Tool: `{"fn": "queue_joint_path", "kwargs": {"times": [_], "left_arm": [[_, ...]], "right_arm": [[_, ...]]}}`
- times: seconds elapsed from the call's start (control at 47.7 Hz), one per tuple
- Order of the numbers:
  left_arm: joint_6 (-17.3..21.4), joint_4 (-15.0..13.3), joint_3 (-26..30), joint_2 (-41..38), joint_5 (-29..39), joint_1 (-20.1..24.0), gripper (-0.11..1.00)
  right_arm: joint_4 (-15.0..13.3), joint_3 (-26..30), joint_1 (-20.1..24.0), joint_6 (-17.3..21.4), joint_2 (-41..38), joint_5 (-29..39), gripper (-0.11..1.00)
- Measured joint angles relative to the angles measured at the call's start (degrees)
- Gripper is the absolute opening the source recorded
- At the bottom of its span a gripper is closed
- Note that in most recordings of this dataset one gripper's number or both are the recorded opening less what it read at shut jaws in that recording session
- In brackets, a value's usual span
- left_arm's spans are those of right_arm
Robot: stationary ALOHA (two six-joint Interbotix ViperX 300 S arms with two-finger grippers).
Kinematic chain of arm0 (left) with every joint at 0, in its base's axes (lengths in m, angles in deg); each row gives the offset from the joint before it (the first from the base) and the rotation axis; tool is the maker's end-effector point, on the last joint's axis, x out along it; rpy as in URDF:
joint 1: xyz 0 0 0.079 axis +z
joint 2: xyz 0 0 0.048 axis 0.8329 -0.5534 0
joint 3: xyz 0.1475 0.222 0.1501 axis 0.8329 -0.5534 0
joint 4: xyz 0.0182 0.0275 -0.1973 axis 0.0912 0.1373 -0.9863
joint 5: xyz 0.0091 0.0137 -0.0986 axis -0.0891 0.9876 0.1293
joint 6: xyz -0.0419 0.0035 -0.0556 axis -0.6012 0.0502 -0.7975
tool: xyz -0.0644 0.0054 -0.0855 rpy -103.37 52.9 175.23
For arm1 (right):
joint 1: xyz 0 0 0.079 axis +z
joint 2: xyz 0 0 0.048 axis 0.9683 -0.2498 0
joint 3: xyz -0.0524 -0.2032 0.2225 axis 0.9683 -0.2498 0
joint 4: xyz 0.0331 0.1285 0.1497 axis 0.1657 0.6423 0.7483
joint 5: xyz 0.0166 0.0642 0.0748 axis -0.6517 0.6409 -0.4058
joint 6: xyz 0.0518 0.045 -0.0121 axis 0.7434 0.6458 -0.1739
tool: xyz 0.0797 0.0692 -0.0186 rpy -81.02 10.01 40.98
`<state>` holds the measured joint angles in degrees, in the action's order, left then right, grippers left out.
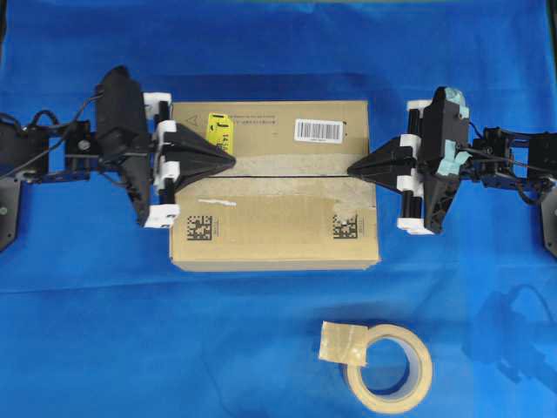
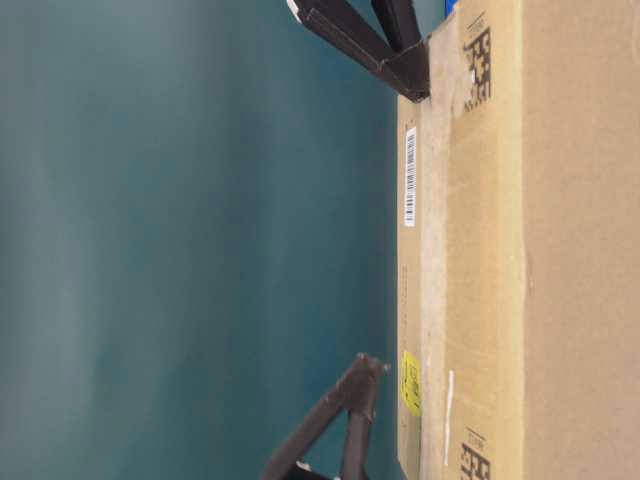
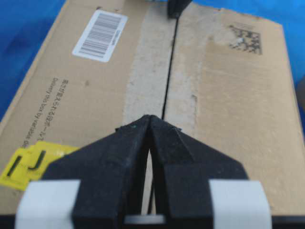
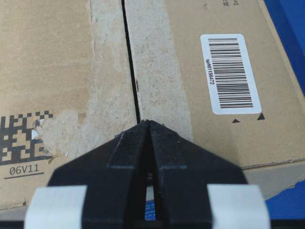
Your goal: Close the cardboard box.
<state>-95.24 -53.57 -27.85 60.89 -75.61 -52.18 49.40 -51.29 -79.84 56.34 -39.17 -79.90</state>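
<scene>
The cardboard box (image 1: 270,218) lies in the middle of the blue cloth with both top flaps folded flat, meeting along a dark centre seam (image 1: 287,174). A yellow sticker (image 1: 218,128) and a barcode label (image 1: 318,130) show on the far flap. My left gripper (image 1: 233,161) is shut, its tip over the seam at the box's left end. My right gripper (image 1: 350,169) is nearly shut, its tip over the seam at the right end. In the left wrist view the shut tips (image 3: 150,118) sit over the seam; in the right wrist view the tips (image 4: 149,122) sit over it.
A tan tape roll (image 1: 389,367) with a loose tape end lies on the blue cloth (image 1: 104,331) in front of the box, to the right. Both arms reach in from the left and right sides. The table-level view shows the box (image 2: 520,240) side-on.
</scene>
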Motion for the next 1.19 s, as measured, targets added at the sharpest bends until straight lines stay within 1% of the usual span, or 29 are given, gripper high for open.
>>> {"fn": "queue_joint_path", "kwargs": {"times": [0.21, 0.335, 0.503, 0.713, 1.195], "left_arm": [[1.3, 0.0, -5.0, -1.2, -8.3, -0.4, 0.0], [1.5, 0.0, -6.7, -1.8, -10.8, -0.4, 0.0], [1.5, 0.0, -7.9, -3.3, -12.1, -0.4, 0.0], [1.5, -0.1, -7.9, -4.5, -13.1, -0.4, 0.0], [1.6, -0.2, -8.0, -4.8, -13.3, -1.1, 0.0]], "right_arm": [[0.0, 0.0, 0.0, 0.0, 0.0, -0.1, 0.0], [0.0, 0.0, 0.0, 0.0, 0.0, 0.0, 0.0], [0.0, 0.0, 0.0, 0.0, 0.0, -0.2, 0.0], [0.1, 0.0, 0.0, 0.0, 0.0, -0.2, 0.0], [0.1, 0.0, 0.0, 0.0, 0.0, -0.5, 0.0]]}}
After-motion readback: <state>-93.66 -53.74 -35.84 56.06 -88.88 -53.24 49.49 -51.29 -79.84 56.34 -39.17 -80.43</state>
